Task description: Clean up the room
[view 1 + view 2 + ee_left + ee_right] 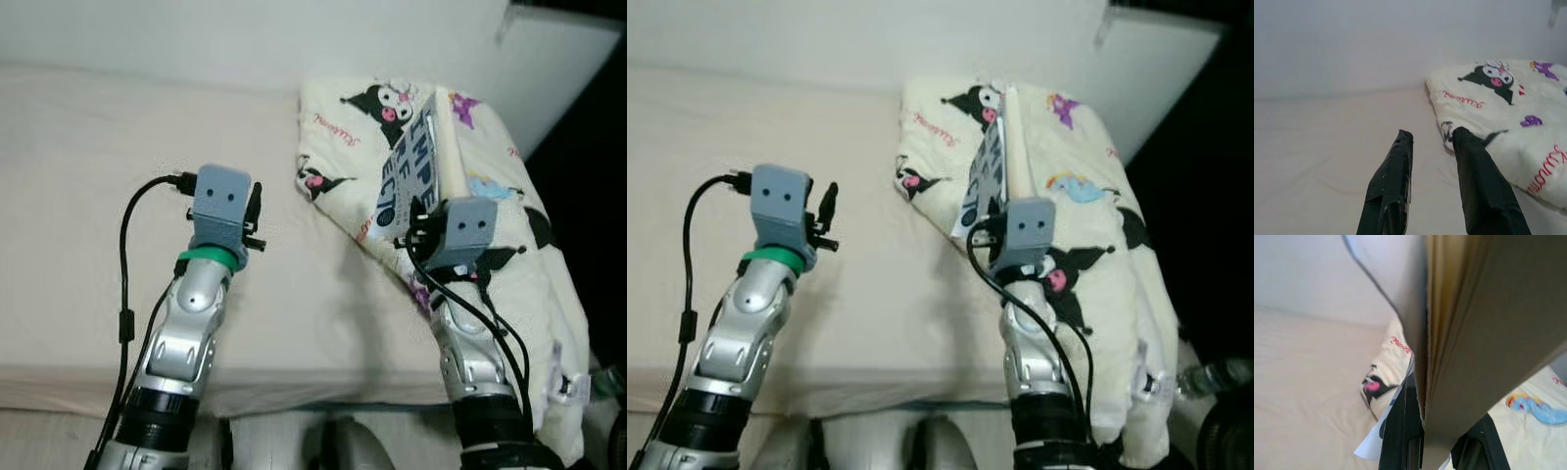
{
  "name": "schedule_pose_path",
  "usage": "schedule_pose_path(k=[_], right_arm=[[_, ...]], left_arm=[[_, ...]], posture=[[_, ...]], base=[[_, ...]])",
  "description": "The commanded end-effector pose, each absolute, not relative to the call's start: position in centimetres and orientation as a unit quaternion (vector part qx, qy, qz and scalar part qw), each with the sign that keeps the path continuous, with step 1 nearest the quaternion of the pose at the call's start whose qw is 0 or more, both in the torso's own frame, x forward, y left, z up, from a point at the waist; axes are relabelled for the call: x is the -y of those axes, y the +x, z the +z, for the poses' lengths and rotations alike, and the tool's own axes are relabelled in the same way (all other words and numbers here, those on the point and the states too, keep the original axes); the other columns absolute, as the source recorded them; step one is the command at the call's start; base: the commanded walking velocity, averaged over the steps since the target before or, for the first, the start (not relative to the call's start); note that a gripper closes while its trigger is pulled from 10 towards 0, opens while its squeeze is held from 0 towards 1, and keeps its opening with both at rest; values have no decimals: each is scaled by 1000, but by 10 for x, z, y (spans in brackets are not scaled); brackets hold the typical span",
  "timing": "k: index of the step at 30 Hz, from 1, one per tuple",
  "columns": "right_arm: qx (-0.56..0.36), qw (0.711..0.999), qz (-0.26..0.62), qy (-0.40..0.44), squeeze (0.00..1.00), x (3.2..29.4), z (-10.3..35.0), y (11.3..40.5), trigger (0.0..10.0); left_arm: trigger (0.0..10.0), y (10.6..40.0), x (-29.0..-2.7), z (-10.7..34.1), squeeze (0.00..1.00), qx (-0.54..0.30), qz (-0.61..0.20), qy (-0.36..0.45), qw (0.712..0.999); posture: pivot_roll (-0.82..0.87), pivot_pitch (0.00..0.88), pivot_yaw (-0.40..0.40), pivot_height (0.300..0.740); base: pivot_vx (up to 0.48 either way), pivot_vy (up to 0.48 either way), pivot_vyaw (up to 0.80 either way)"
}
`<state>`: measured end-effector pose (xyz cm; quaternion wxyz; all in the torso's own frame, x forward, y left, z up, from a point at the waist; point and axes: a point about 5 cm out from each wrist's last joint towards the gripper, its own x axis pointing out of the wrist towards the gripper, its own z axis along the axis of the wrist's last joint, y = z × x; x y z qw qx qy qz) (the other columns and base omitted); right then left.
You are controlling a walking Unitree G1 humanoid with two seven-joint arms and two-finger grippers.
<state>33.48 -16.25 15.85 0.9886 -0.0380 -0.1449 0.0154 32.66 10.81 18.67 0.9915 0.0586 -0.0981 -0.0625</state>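
Partly hidden: book behind right hand (1432, 453).

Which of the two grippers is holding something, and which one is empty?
The right gripper holds a book, its fingers clamped on the book's lower edge above the cartoon-print blanket. The left gripper is empty, open over the bare mattress.
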Motion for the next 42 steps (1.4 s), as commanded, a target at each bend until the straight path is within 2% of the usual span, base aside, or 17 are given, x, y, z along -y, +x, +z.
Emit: schedule_pose_path(k=[1, 12, 42], right_arm=[[149, 988, 7, -45, 0, 166, 157, 333, 10000], [147, 989, -3, -35, 0, 166, 156, 333, 10000], [142, 990, -10, -18, 0, 161, 151, 332, 10000]], left_arm=[[10000, 326, -103, 179, 0, 81, -77, 55, 992], [10000, 326, -102, 177, 0, 76, -88, 55, 992], [10000, 329, -109, 178, 0, 76, -88, 54, 992]], posture=[[13, 25, -59, 726], [15, 33, -55, 740], [20, 43, -30, 740]], base=[[0, 0, 0], [0, 0, 0], [0, 477, 0]])
